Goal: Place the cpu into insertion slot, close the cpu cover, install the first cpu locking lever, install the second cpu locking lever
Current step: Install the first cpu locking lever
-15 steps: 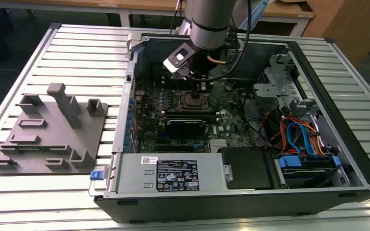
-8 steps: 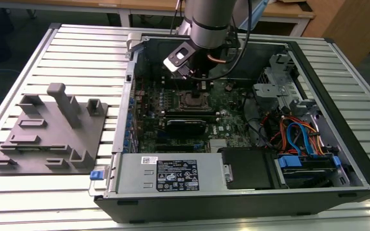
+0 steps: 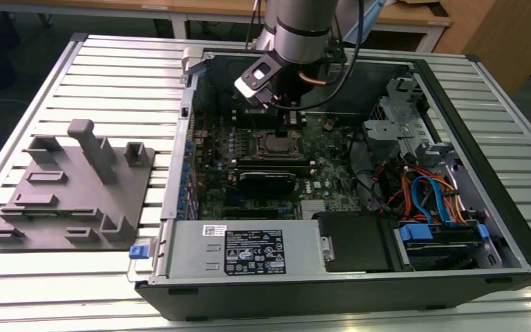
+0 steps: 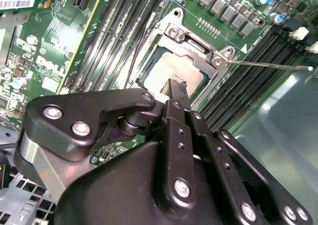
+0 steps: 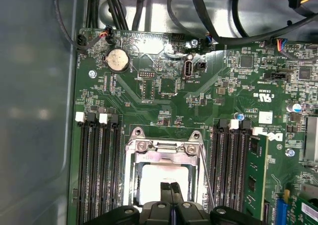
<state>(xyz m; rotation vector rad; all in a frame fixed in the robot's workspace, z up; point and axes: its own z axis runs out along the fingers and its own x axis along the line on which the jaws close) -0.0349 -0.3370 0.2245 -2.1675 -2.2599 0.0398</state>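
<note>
The cpu (image 5: 164, 178) lies in the insertion slot (image 3: 273, 145), its pale silvery top (image 4: 169, 68) showing in both wrist views. The cpu cover (image 5: 166, 146) lies down over it, framing it with its metal plate (image 4: 196, 46). A thin wire locking lever (image 5: 205, 180) runs along one side of the socket, and its rod (image 4: 268, 64) sticks out over the memory slots. My gripper (image 5: 170, 189) hangs just above the cpu's edge, shut with nothing between its fingers. The exterior view has the gripper (image 3: 282, 111) low over the board at the back of the case.
The green motherboard (image 5: 164, 86) lies in an open black computer case (image 3: 487, 138) on a slatted table. Black memory slots (image 5: 97, 170) flank the socket. Cables (image 3: 427, 194) and drive bays fill the exterior view's right. A grey fixture block (image 3: 72, 187) stands at that view's left.
</note>
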